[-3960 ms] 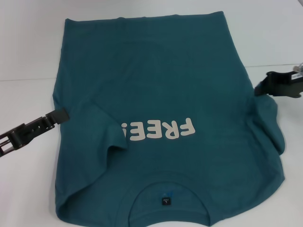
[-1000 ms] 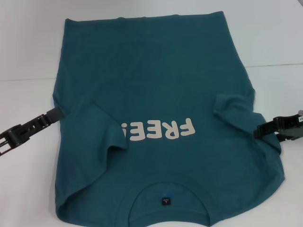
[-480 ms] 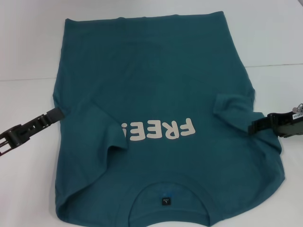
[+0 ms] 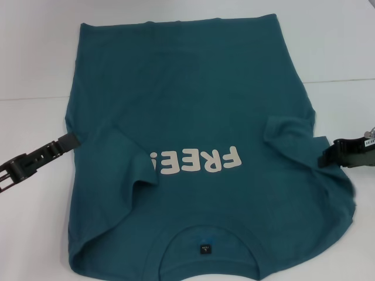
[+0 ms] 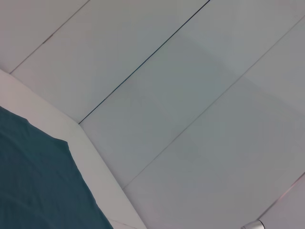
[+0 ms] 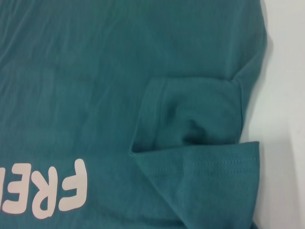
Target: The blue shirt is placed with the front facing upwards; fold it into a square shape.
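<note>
1. On the white surface point(image 4: 35, 64) the blue shirt point(image 4: 193, 105) is lying front up, collar nearest the robot and the white "FREE!" lettering point(image 4: 196, 162) reading upside down across the chest.
2. Both sleeves are lying folded in over the body: the left sleeve point(image 4: 132, 161) beside the lettering, the right sleeve point(image 6: 190, 119) with its hem turned inward, somewhat bunched.
3. The left gripper point(image 4: 67, 141) is sitting at the shirt's left edge; I cannot tell whether its fingers are open or closed.
4. The right gripper point(image 4: 331, 157) is down on the folded sleeve at the right edge; its fingers are closing.
5. Judging by this, the sleeve-folding step is finishing.
6. The next move is probably calling for the right gripper to close on the right sleeve and pull it outward to straighten it.
</note>
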You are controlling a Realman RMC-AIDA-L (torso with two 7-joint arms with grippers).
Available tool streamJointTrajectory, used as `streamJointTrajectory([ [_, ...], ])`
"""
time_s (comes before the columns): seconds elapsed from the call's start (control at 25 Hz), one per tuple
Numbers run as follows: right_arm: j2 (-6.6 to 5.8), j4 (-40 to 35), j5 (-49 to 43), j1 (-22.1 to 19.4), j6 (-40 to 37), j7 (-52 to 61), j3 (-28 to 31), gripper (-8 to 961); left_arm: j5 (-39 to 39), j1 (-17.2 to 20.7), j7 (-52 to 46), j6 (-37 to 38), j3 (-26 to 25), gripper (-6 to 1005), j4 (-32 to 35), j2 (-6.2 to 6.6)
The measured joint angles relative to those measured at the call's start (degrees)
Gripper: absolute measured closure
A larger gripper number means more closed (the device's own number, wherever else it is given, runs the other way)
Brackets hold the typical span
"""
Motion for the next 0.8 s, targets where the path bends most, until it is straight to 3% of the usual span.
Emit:
streamJointTrajectory([
  [0.04, 0.00, 0.0, 0.0, 0.0, 0.0, 0.0, 0.0, 638, 0.0, 0.0, 0.0, 0.0, 0.0, 127, 0.0, 0.02],
  [0.48, -0.17, -0.1, -0.1, -0.3, -0.2, 0.1, 0.0, 839, 0.0, 0.0, -0.1, 0.0, 0.0, 128, 0.0, 0.03],
  [0.68, -1.01, -1.9, -0.1, -0.5, -2.8, 0.4, 0.3, 954, 0.0, 0.2, -0.3, 0.2, 0.0, 128, 0.0, 0.03],
  [0.8, -1.35, -4.5, 0.0, -0.7, -4.8, 1.0, 0.3, 954, 0.0, 0.4, -0.4, 0.4, 0.0, 128, 0.0, 0.06],
])
